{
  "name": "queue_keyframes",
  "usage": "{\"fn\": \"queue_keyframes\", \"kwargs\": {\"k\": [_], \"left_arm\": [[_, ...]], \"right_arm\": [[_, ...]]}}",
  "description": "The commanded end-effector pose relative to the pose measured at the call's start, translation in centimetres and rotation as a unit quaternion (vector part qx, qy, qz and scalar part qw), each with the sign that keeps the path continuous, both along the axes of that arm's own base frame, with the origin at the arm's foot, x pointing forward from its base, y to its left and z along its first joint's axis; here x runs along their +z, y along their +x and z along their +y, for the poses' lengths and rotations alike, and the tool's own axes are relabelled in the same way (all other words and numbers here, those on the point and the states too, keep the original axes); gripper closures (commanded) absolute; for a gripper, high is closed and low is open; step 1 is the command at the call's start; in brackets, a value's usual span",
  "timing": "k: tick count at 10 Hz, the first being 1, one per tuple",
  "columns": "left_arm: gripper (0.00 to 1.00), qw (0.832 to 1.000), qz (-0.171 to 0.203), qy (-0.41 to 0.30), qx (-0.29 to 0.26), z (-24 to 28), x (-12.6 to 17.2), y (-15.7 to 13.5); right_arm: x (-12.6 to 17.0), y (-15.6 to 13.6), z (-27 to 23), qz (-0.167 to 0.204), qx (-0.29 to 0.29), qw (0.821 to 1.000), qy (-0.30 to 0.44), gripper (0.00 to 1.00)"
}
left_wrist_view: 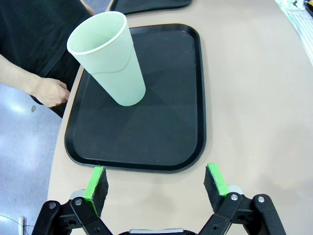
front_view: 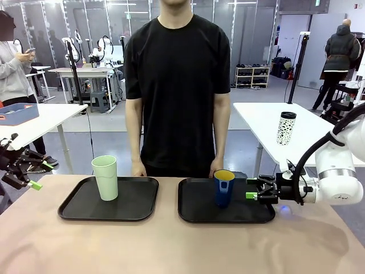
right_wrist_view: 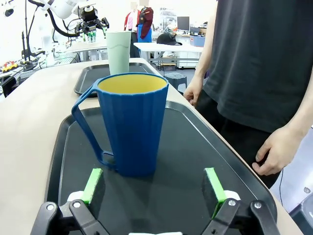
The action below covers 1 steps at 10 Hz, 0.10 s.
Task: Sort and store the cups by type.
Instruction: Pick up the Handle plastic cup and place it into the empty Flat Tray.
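In the front view the left gripper [front_view: 25,171] sits at the picture's left edge, beyond the left tray [front_view: 74,208]; its arm is cut off there. The right arm [front_view: 336,177] is cut by the right edge. The person's [front_view: 178,85] head is cut off by the top edge, and the hands lie partly behind the trays' far rims. The blue cup's [front_view: 223,188] handle can be made out here. The pattern on the speckled cylinder [front_view: 286,128] on the far table is too small to read. In the right wrist view the right tray's [right_wrist_view: 63,147] near end is hidden behind the gripper's own fingers [right_wrist_view: 92,179], and the green tumbler's [right_wrist_view: 119,51] base is hidden behind the blue cup's rim.
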<state>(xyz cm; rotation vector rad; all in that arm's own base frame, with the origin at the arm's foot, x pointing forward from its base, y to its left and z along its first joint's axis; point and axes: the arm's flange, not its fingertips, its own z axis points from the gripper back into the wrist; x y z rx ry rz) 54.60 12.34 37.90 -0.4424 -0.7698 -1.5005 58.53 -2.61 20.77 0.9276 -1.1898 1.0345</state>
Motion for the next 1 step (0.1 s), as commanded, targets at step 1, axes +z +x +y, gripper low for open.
{"fn": "queue_keyframes", "kwargs": {"k": [1], "left_arm": [[0.00,1.000,-0.006,-0.013,-0.004,-0.02,0.22,0.13]], "right_arm": [[-0.05,-0.01,0.15,0.000,0.002,1.000,0.000,0.00]]}}
